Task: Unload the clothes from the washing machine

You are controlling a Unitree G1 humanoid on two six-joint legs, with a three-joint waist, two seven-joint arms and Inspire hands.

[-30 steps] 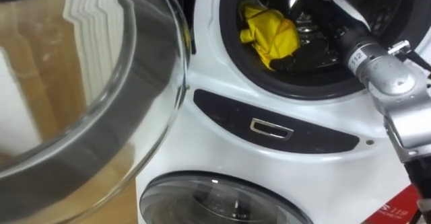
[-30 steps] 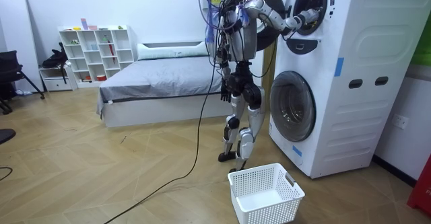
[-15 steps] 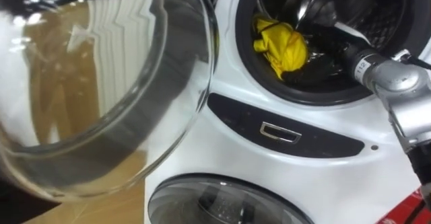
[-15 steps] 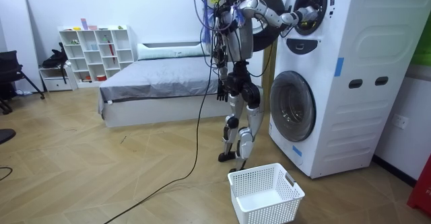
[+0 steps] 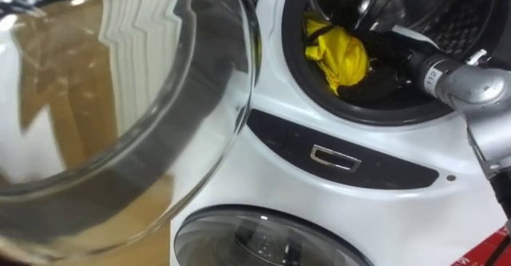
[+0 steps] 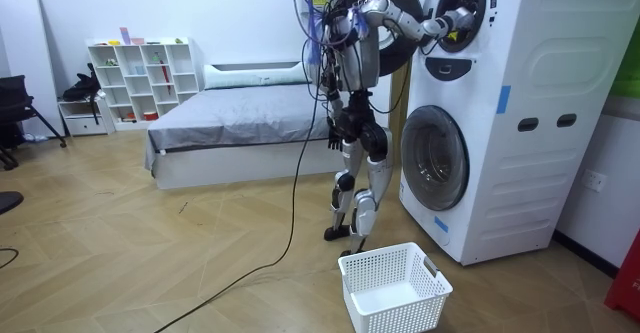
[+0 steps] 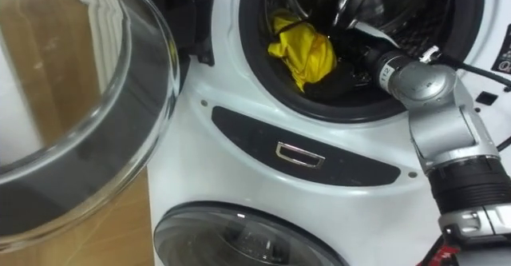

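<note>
1. Room view: robot stands at the washing machine (image 6: 500, 123), right arm reaching into its upper drum
2. Yellow cloth (image 5: 339, 54) lies in that drum beside the right hand (image 5: 393, 61); its grip I cannot tell

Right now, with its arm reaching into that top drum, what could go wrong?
The yellow cloth lies bunched at the front edge of the drum beside the right hand; a poor grab might push it deeper. The basket sits on the floor far below, so a dropped cloth may miss it. The open glass door hangs close by and could get bumped.
</note>
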